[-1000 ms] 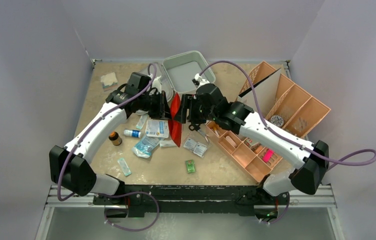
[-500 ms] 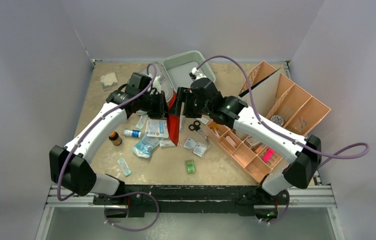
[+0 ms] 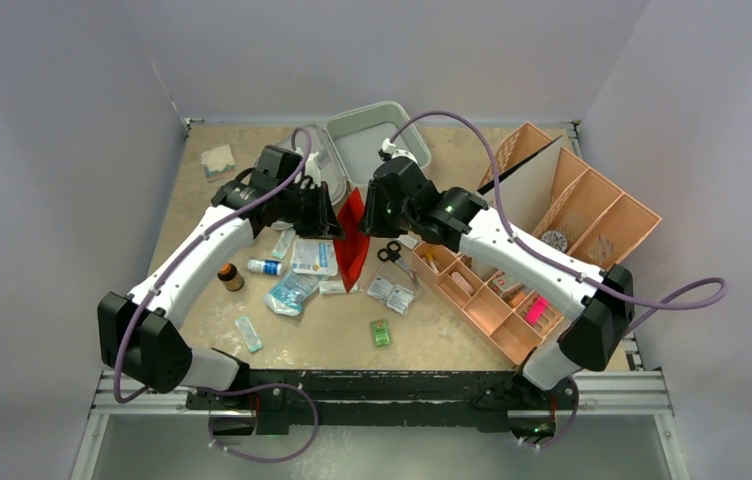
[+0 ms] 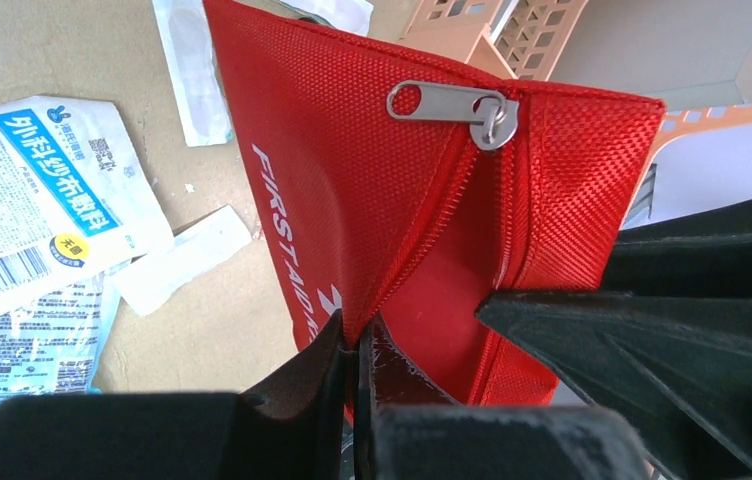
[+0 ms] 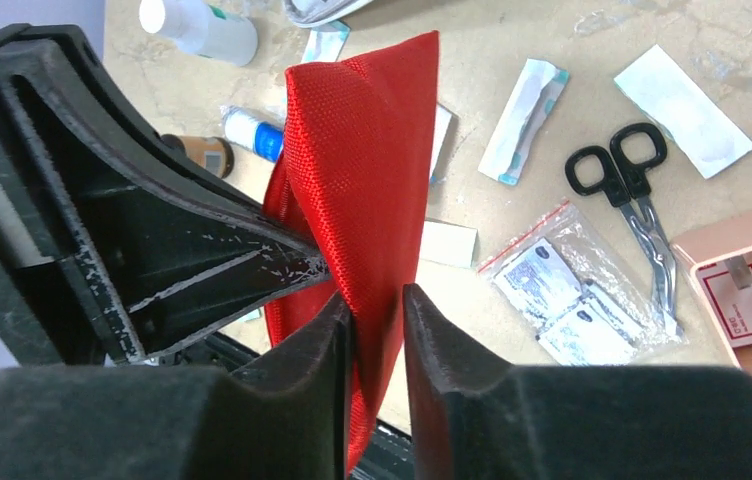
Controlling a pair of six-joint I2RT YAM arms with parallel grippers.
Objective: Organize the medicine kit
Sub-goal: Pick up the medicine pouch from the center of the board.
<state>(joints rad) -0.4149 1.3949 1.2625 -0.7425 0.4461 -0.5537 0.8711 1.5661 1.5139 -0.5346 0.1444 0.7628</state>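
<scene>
Nearest me, packets (image 3: 297, 290) and scissors (image 5: 635, 205) lie loose on the surface (image 3: 327, 340). Just past them the left pincer (image 4: 357, 345) and right pincer (image 5: 377, 300) each pinch the red pouch (image 4: 352, 180), which stands upright between them. Beyond, the medicine kit (image 3: 372, 145) lies open at the far edge

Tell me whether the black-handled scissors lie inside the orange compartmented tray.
No, the black-handled scissors lie on the beige tabletop beside the orange compartmented tray.
</scene>
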